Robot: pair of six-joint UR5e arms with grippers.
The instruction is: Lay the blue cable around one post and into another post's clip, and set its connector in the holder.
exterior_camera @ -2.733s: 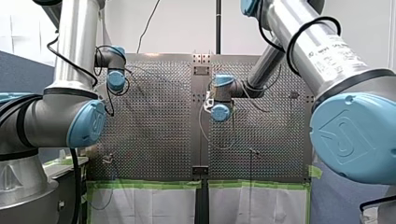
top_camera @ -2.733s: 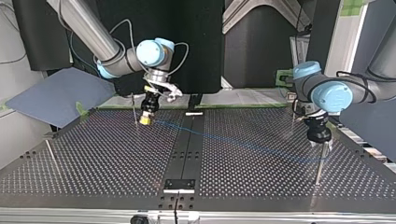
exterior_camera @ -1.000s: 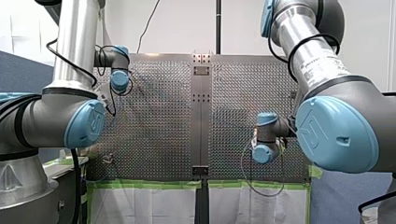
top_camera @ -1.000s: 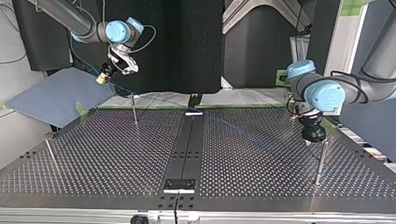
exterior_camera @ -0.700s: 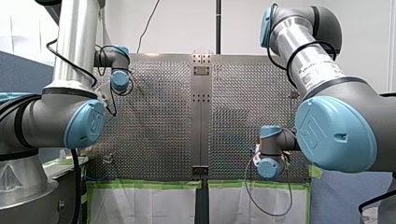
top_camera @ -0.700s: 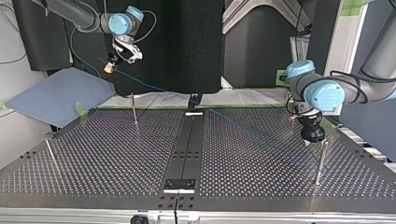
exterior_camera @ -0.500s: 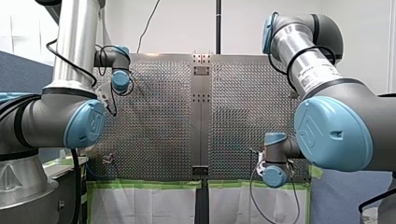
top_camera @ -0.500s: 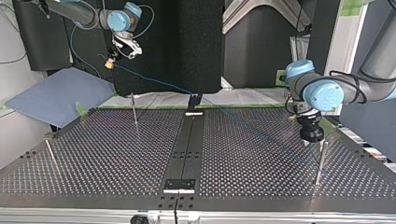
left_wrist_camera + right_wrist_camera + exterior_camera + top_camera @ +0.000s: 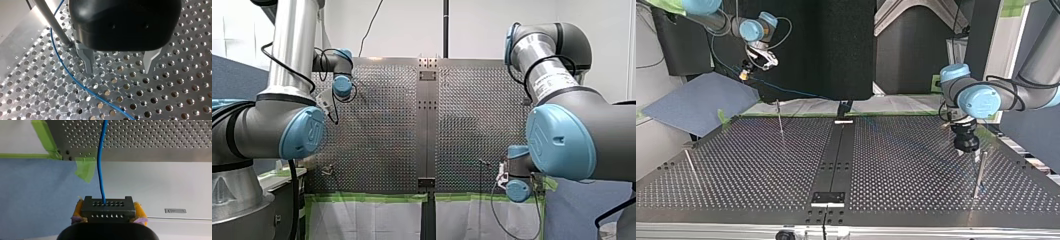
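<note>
The thin blue cable runs ahead from its dark perforated connector, clamped in the right gripper's yellow pads, off the perforated metal worktop. The left gripper gapes empty beside a slim metal post. Routing stage, seemingly; next, guide cable round a post. The small pale label ahead is unreadable.

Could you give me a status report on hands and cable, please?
Status: left hand open over table; right hand shut on connector, blue cable running ahead; post close beside left hand.
</note>
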